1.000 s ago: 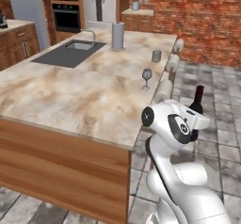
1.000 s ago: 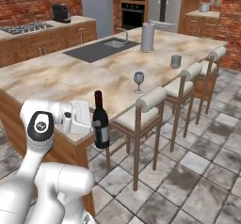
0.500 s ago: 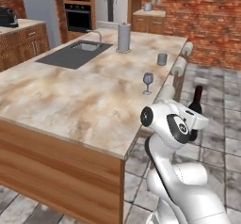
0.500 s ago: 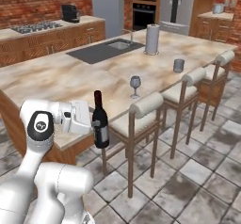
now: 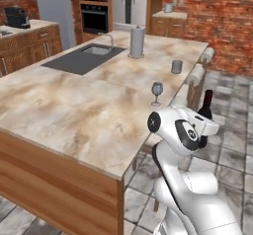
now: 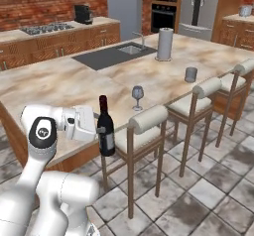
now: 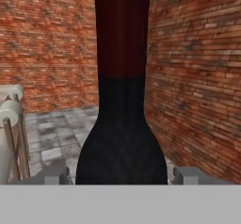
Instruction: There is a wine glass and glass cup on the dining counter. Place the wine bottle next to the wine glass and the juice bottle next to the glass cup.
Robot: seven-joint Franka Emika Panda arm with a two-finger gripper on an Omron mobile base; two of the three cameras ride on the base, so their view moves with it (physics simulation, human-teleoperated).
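My gripper is shut on the wine bottle, a dark bottle with a red neck, held upright off the near side of the dining counter. In the hand view the wine bottle stands between both fingertips. From the left base view its neck and part of its dark body show behind my arm. The wine glass stands near the counter's stool-side edge. Farther along is the grey glass cup. The juice bottle is out of view.
Padded wooden stools line the counter edge right beside the held bottle. A white paper-towel roll and an inset sink sit farther back on the counter. Brick walls and a tiled floor surround the island.
Both base views have shifted, so the base has driven along the counter. The wine bottle stays in the same grip beside my arm.
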